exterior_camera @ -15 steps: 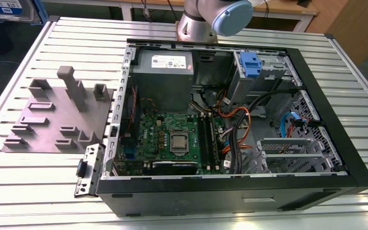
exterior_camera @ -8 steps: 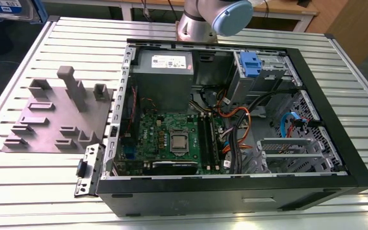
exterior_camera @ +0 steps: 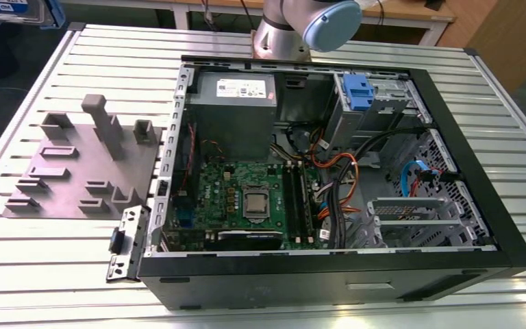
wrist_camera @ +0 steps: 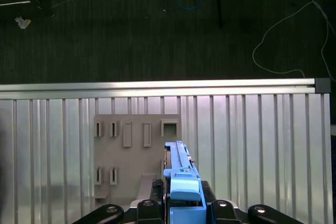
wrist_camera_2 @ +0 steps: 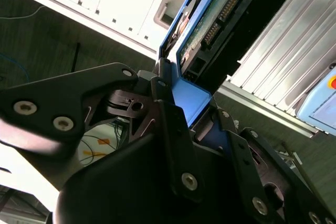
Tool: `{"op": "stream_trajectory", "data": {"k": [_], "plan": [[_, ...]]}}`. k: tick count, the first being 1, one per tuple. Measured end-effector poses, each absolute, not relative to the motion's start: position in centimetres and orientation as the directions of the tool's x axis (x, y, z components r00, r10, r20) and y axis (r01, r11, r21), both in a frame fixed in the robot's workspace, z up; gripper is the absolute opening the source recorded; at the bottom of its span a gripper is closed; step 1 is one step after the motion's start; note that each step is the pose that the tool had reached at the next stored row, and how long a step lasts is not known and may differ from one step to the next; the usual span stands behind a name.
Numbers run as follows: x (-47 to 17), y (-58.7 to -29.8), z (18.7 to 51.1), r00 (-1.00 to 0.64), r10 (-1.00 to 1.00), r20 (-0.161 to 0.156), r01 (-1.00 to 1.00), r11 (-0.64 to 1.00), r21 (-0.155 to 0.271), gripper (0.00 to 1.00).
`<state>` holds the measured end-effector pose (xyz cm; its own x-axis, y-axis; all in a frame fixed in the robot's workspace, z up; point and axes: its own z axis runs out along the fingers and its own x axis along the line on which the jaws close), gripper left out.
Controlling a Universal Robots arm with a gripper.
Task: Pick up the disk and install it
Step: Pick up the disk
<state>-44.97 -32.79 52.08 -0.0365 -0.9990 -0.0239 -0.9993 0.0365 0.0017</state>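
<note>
As both wrist views show, grips the disk point(wrist_camera: 178, 167) by its blue frame point(wrist_camera: 185, 195) and pinches it from both sides with the jaws of the gripper point(wrist_camera: 181, 200). Holds it edge-on in the first wrist view, thin side toward the camera, over the grey fixture point(wrist_camera: 137, 156) and the slatted table point(wrist_camera: 262, 145), apart from both. Looks past the table edge onto dark floor point(wrist_camera: 105, 35) with loose cables point(wrist_camera: 283, 40).

Turns up the disk's other face in the second wrist view: green circuit board point(wrist_camera_2: 207, 24) with a row of connector pins beside it. Follows the blue frame down between the black fingers point(wrist_camera_2: 170, 129).

Finds the fixture in the exterior view lying flat toward the exterior view's left, just beside an open computer case point(exterior_camera: 336, 274). Inside the case: motherboard point(exterior_camera: 244, 192) in the middle, grey box point(exterior_camera: 235, 103) against the far wall, drive cage point(exterior_camera: 377, 116) with a blue tab point(exterior_camera: 359, 92) toward the exterior view's right, orange and black wires point(exterior_camera: 336, 171) between. Places the arm point(exterior_camera: 295, 27) behind the case, at the far table edge.
</note>
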Motion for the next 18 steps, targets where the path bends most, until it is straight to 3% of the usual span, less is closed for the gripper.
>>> {"op": "stream_trajectory", "data": {"k": [18], "plan": [[-44.97, -32.79, 52.91, -0.037, -0.999, -0.024, -0.999, 0.036, 0.002, 0.36]]}}
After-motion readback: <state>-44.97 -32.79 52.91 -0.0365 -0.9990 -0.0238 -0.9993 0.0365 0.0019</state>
